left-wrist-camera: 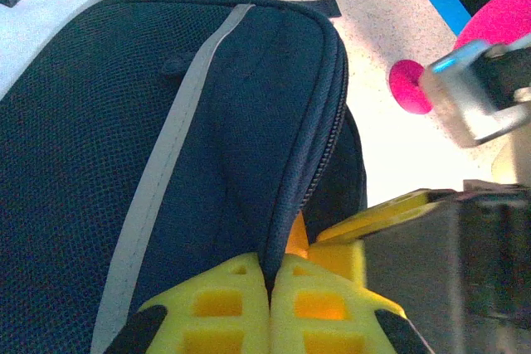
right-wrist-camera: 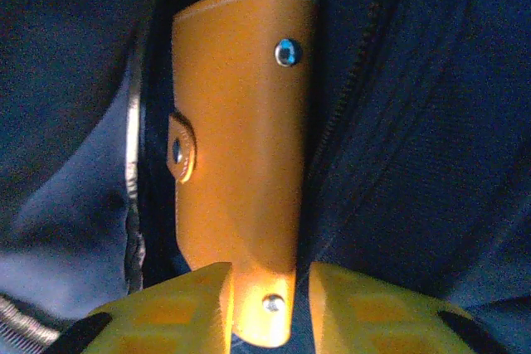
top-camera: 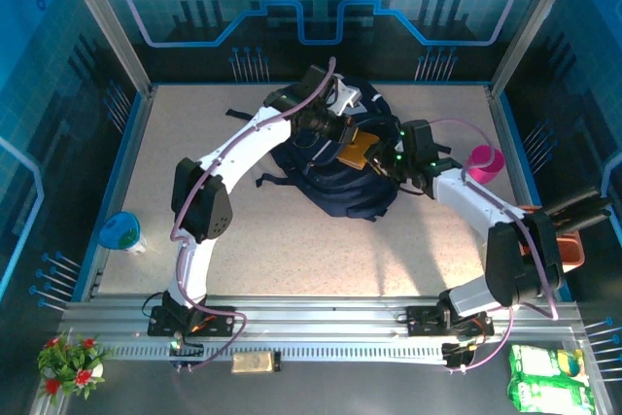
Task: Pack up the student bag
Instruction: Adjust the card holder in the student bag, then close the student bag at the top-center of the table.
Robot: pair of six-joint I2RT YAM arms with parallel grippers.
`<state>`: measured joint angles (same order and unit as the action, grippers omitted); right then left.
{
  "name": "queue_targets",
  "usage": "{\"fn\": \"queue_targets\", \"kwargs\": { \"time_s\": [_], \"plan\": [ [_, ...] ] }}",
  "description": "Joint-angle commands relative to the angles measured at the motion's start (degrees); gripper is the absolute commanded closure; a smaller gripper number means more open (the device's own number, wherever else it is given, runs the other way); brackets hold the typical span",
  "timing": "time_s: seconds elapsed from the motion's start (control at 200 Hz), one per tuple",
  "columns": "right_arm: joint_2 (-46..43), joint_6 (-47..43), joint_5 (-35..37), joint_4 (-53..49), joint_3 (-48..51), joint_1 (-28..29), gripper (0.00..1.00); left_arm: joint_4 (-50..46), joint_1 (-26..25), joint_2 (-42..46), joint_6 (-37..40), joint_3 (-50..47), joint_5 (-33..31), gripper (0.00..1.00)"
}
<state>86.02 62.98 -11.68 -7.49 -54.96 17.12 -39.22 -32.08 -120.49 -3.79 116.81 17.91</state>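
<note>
The student bag [top-camera: 335,187], dark navy with a grey stripe, lies at the table's back middle. My left gripper [left-wrist-camera: 270,267] is shut on the bag's zipper edge [left-wrist-camera: 323,122], pinching the fabric between its yellow fingers; in the top view this gripper [top-camera: 340,133] sits over the bag's top. An orange leather case [right-wrist-camera: 241,122] with metal studs stands in the bag's mouth [right-wrist-camera: 431,122]. My right gripper [right-wrist-camera: 265,275] straddles the case's lower end. Its left finger touches the case and a slim dark gap shows at its right finger. In the top view the case [top-camera: 358,150] lies between both grippers.
A pink cup [top-camera: 483,162] stands right of the bag, close to the right arm. An orange tray [top-camera: 573,245] sits at the right edge. A blue-lidded tub [top-camera: 122,231] is at the left edge. Black straps [top-camera: 248,116] trail from the bag.
</note>
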Motion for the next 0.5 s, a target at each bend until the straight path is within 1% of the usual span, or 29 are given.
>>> {"fn": "queue_targets", "kwargs": {
  "time_s": [0.0, 0.075, 0.165, 0.34, 0.41, 0.495],
  "plan": [
    [3.0, 0.05, -1.18, 1.91, -2.98, 1.47, 0.77, 3.94, 0.45, 4.97, -1.48, -0.27, 3.35, 0.97],
    [5.08, 0.93, -1.81, 5.12, -4.13, 1.88, 0.81, 4.16, 0.61, 5.09, -2.05, -0.4, 3.36, 0.98],
    [8.11, 2.28, -2.63, 9.15, -5.6, 2.34, 0.83, 4.52, 0.95, 5.2, -2.94, -0.48, 3.42, 0.98],
    [12.71, 4.22, -4.76, 14.24, -7.45, 2.46, 0.84, 4.81, 1.71, 5.17, -4.24, -0.95, 3.13, 0.99],
    [12.13, 4.68, -5.51, 15.79, -6.22, 2.15, 0.83, 4.94, 2.03, 5.33, -4.89, -1.5, 3.17, 0.98],
    [8.05, 4.28, -4.18, 16.8, -2.68, 1.67, 0.79, 5.45, 2.39, 5.57, -5.69, -2.5, 3.16, 0.97]
  ]
}}
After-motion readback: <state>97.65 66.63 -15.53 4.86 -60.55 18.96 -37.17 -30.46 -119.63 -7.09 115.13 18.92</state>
